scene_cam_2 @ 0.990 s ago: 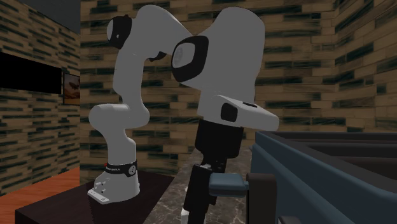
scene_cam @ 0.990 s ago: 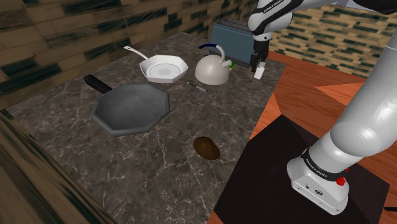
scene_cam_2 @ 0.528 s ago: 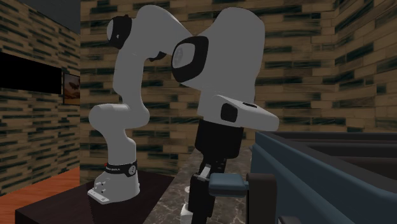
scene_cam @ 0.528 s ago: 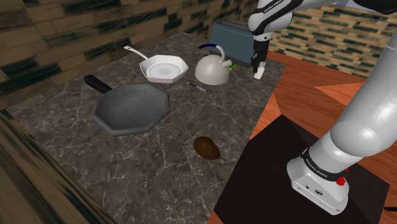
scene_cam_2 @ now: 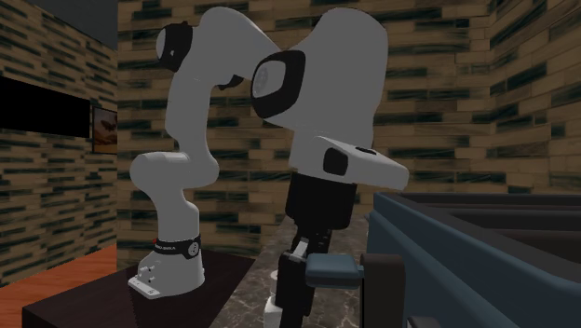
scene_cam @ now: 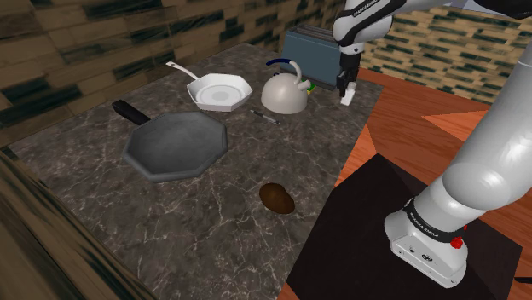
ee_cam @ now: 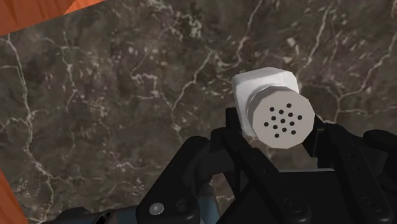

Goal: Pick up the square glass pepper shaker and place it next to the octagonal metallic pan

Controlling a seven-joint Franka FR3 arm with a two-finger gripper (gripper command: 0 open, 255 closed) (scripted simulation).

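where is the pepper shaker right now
In the shoulder view the white pepper shaker stands near the right edge of the counter, at the gripper, right of the kettle.

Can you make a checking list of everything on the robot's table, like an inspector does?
Surface: dark marbled counter.
Job's things: white shaker, grey holed cap, standing by the toaster; grey octagonal pan far across the counter.
Clutter: white pan, kettle, brown lump, thin tool.
Grippers: the gripper sits around the shaker, close to the counter; grip unclear.
Cables: nothing seen.
Surroundings: brick-patterned walls, orange floor.
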